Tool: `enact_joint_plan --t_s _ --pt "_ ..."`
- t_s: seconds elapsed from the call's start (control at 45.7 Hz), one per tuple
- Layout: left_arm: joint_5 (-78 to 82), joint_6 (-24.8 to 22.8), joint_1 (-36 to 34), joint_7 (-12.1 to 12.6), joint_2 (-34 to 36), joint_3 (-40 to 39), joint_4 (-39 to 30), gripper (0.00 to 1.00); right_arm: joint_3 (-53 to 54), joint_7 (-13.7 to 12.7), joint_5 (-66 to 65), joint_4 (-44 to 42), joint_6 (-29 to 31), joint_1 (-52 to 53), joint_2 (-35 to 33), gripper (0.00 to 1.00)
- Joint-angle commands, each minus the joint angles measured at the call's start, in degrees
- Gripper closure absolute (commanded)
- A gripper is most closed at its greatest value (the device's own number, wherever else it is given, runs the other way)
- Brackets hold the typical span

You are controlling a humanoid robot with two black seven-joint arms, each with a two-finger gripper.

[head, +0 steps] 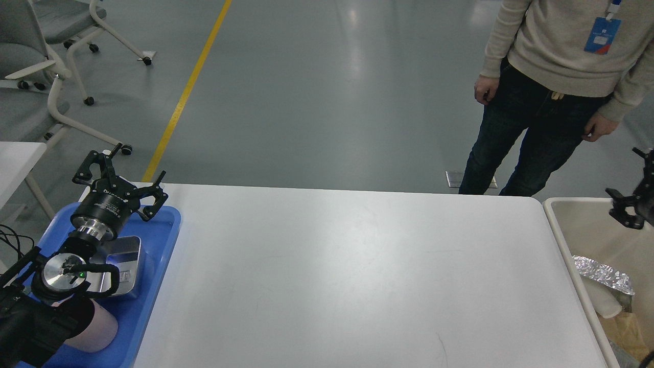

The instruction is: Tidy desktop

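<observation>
Nearest, at lower left: the black left arm, rising over a blue tray [158, 266] set against the left edge of the worktop [347, 276]. In the tray, a shiny metal container [125, 255] and, closer in, a pinkish cup [97, 332] partly hidden behind the arm. Above the tray's far end, the left end effector [118, 176], fingers spread wide, pinching nothing.

Filling the middle of the view: the white worktop with rounded corners, smooth and faintly glossy, bare across its visible surface apart from faint scuffs.

At right, just beside the worktop's right edge: a beige bin [562, 230] holding crumpled foil [603, 271] and other pale scraps. Over the bin's far rim, at the frame's right edge, the right end effector [633, 197], only partly in view; dark prongs visible, spread or pressed together cannot tell.

Beyond the worktop: grey floor with a yellow line [186, 92] running away up and to the right, grey wheeled chairs [36, 61] at far left, and a person [552, 76] in a beige sweater and dark jeans standing past the far right corner.
</observation>
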Motion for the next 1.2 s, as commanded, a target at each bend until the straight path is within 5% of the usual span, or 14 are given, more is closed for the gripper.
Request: enact_joint_plan --t_s 0.0,0.241,0.372,0.46,0.766,1.182 --pt "0.00 0.17 0.60 -0.08 0.18 -0.27 0.06 0.04 1.09 0.07 0.13 0.15 0.35 3.12 4.88 0.00" --pt "0.00 0.26 1.57 0.00 0.01 -0.88 -0.03 0.04 15.12 0.68 1.45 6.12 1.06 2.33 10.86 0.00" --pt "0.00 0.26 1.74 -0.08 0.01 -0.97 -0.03 0.04 31.75 4.37 0.75 13.24 1.23 -1.71 16.93 0.00" --pt "0.00 0.26 2.18 -0.08 0.01 -1.50 -0.03 0.04 31.85 6.22 0.04 18.25 1.23 -3.29 17.90 0.00" --pt "0.00 0.26 2.62 -0.08 -0.08 -1.67 -0.03 0.04 31.94 6.22 -0.05 30.82 1.50 -12.52 17.29 0.00" --pt "0.09 -0.36 1.66 -0.08 -2.98 -7.65 -0.12 0.04 32.02 6.14 -0.14 31.71 1.85 -13.93 16.41 0.00"
